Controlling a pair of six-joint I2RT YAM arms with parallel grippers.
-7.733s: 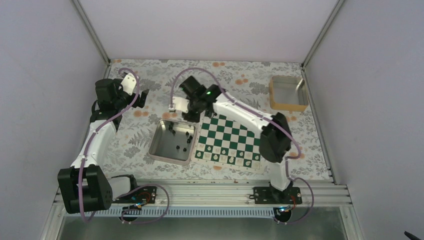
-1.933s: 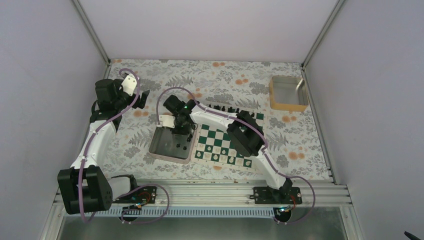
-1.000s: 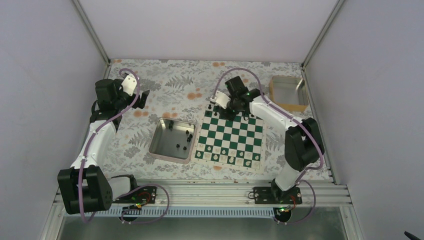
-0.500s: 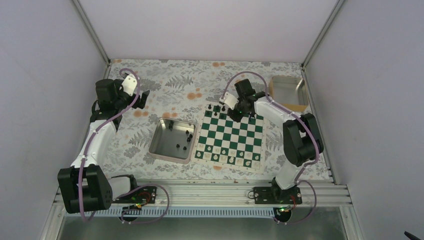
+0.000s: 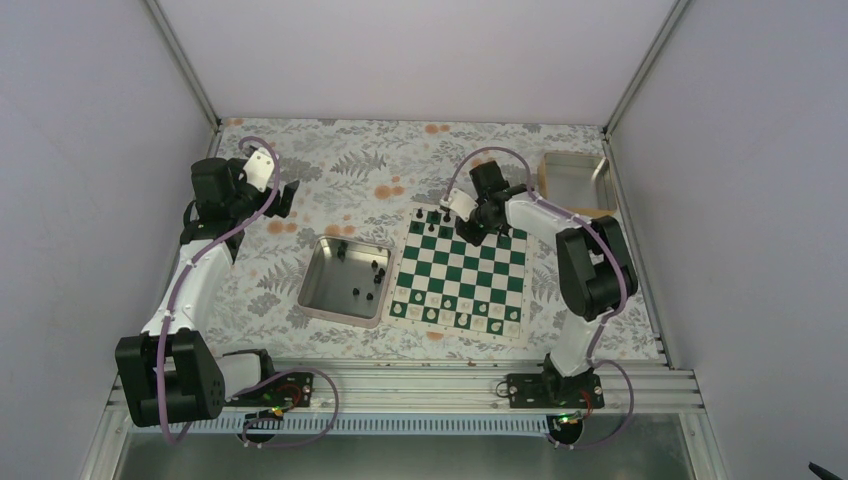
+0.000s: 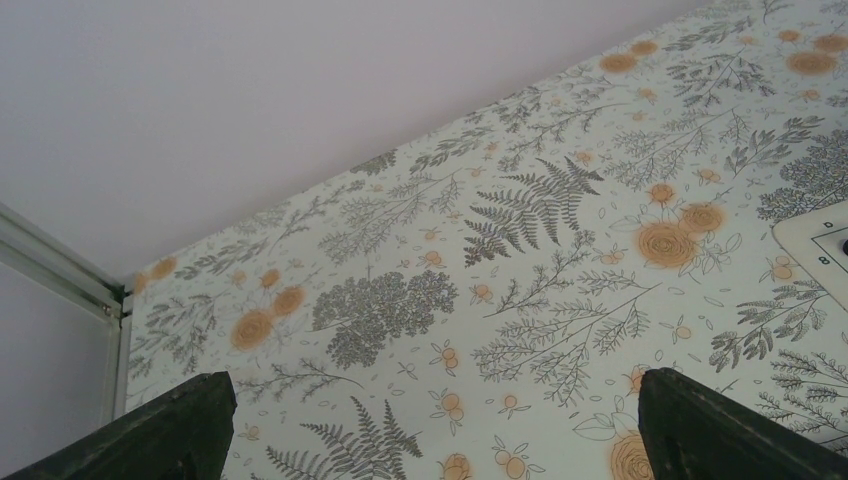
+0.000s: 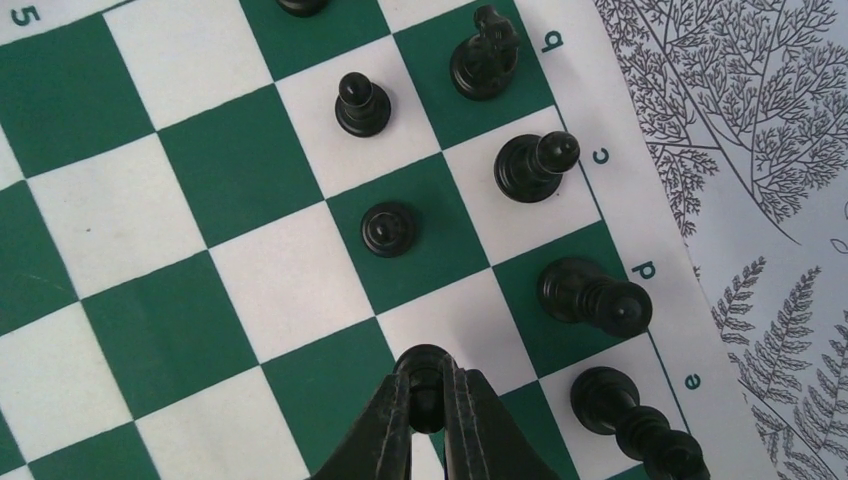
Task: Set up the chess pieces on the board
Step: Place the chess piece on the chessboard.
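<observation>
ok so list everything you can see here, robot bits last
green and white checkered chessboard: one, table centre
tiny black chess pieces: at least seven, black, board's far rows; a few more in the tray
pale whitish pieces: several, board's near rows
square shiny metal tray: one, silver, left of the board
yellow-sided box: one, far right corner
floral tablecloth: one, white, grey and orange, under everything
left gripper: open, empty, above the cloth
right gripper: shut on a small black piece, over the board
</observation>
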